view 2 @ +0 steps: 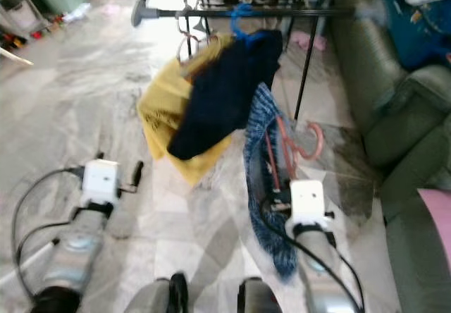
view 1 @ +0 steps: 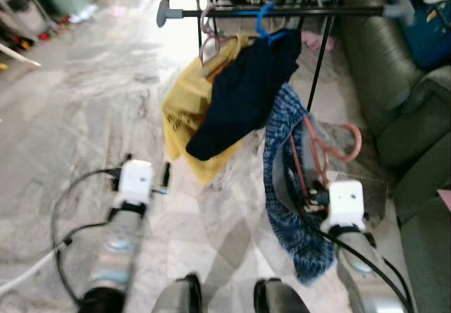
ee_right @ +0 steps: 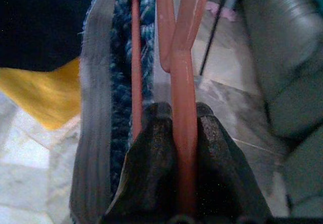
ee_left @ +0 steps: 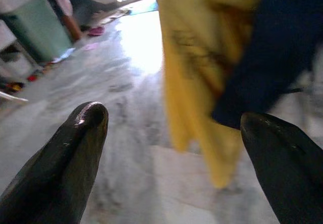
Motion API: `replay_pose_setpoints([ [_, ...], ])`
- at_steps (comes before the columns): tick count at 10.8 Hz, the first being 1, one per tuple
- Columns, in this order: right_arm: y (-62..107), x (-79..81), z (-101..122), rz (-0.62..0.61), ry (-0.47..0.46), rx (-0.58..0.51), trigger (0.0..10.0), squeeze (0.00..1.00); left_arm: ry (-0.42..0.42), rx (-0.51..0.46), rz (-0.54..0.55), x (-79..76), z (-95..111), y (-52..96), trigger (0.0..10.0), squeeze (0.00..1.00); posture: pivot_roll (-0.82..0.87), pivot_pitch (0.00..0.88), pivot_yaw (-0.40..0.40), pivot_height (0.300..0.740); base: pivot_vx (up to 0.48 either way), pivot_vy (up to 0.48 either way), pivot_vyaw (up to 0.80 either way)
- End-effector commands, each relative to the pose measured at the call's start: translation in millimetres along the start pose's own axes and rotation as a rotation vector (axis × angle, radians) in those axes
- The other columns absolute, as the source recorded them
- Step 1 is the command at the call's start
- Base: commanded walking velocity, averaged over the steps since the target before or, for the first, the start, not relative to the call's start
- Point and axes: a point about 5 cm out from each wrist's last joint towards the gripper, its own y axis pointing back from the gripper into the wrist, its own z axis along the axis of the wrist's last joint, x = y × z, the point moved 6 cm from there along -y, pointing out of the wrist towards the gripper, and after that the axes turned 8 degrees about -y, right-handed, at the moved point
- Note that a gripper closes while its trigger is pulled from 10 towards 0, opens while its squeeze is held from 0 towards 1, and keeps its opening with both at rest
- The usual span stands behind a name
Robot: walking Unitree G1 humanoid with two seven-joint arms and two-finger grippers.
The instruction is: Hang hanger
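Salmon-pink hanger (view 1: 320, 147), thin plastic, carrying a blue-and-white checked garment (view 1: 285, 186) that droops in a long fold toward the marble floor. Hook end curls out to the right, free in the air, below and short of the black rack rail (view 1: 282, 11). Hanger stem clamped between the right gripper (ee_right: 184, 133) fingers, running straight up out of them.

A salmon plastic hanger (view 2: 299, 144) carrying a blue checked garment (view 2: 262, 179) is rising from the right gripper (view 2: 273, 199), below a black drying rack (view 2: 232, 11). A yellow garment (view 2: 163, 126) and navy garment (view 2: 222, 94) are hanging there. The left gripper (view 2: 135, 174) is reaching forward, left of them.
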Motion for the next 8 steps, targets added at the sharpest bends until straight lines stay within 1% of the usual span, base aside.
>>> replay_pose_setpoints([
  [1,3.4,7.2,-8.6,0.03,-0.023,0.021,10.0,0.0,-0.015,0.03,0.006,1.4,-10.4,4.0,10.0,0.0,-0.12,0.162,0.016,0.74,-0.274,0.0,0.0],
  [2,5.0,13.2,-10.6,0.055,-0.032,0.025,10.0,0.0,-0.012,0.047,0.006,-1.7,-15.7,6.5,10.0,0.0,-0.12,0.154,0.012,0.74,-0.27,0.0,0.0],
  [3,7.0,18.6,-13.4,0.087,-0.043,0.026,10.0,0.0,-0.03,0.056,-0.001,-7.8,-20.2,8.4,10.0,0.0,-0.11,0.13,0.013,0.74,0.0,0.0,0.0],
  [4,4.0,16.7,-17.6,0.081,-0.061,0.036,10.0,0.0,-0.056,0.056,-0.024,-13.6,-22.2,6.3,10.0,0.0,-0.11,0.094,0.018,0.74,0.0,0.0,0.0],
  [5,1.6,14.2,-19.5,0.073,-0.055,0.038,10.0,0.0,-0.002,0.092,-0.09,-22.7,-27.8,4.3,10.0,0.0,-0.12,0.077,0.02,0.74,0.0,0.0,0.0],
  [6,-0.6,9.6,-24.5,0.052,-0.058,0.053,10.0,0.0,0.016,0.129,-0.119,-29.7,-35.4,1.6,10.0,0.0,-0.15,0.037,0.007,0.74,0.0,0.0,0.0],
  [7,0.9,8.4,-27.1,0.055,-0.034,0.058,10.0,0.0,0.039,0.13,-0.141,-37.2,-34.6,-1.9,10.0,0.0,-0.17,0.003,-0.009,0.74,0.0,0.0,0.0],
  [8,2.4,4.2,-25.7,0.041,0.017,0.037,10.0,0.0,0.062,0.124,-0.142,-42.3,-31.0,-6.1,10.0,0.0,-0.18,0.0,-0.02,0.74,0.0,0.0,0.0],
])
